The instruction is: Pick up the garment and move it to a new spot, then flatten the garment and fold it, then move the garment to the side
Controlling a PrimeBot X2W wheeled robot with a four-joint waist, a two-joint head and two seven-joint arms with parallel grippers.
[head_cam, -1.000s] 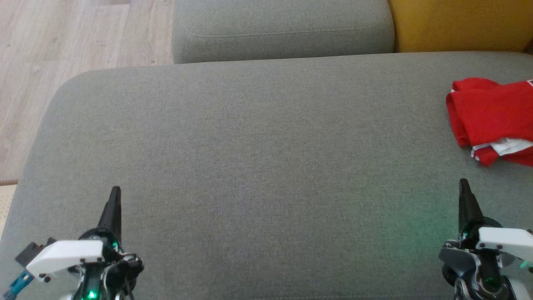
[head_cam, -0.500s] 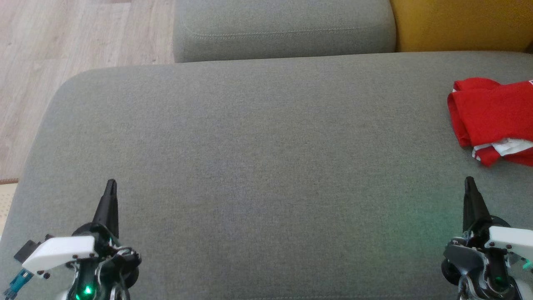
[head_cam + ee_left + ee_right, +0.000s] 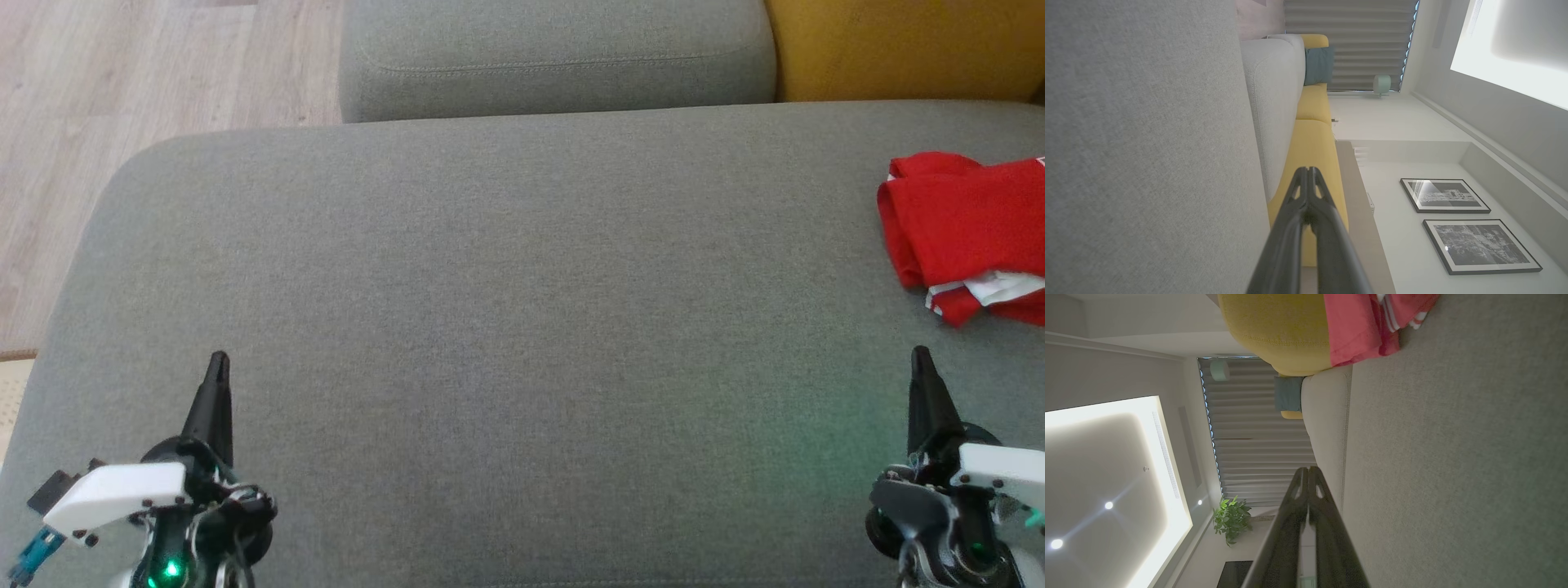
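The garment (image 3: pixel 967 224) is red with white trim and lies folded at the right edge of the grey sofa seat (image 3: pixel 522 310), partly cut off by the head view's border. It also appears at the top of the right wrist view as the garment (image 3: pixel 1363 326). My right gripper (image 3: pixel 921 359) is shut and empty, a short way nearer than the garment and apart from it. Far off at the lower left, my left gripper (image 3: pixel 217 366) is shut and empty. In the wrist views the left gripper (image 3: pixel 1309 171) and the right gripper (image 3: pixel 1307 470) each show fingertips pressed together.
A grey back cushion (image 3: pixel 555 57) stands behind the seat, with a yellow cushion (image 3: pixel 906 49) to its right. Wooden floor (image 3: pixel 122 90) lies beyond the seat's left edge. The wide middle of the seat is bare fabric.
Both grippers have shifted slightly: the left a little to the left and forward, the right a little to the right. The garment has not moved.
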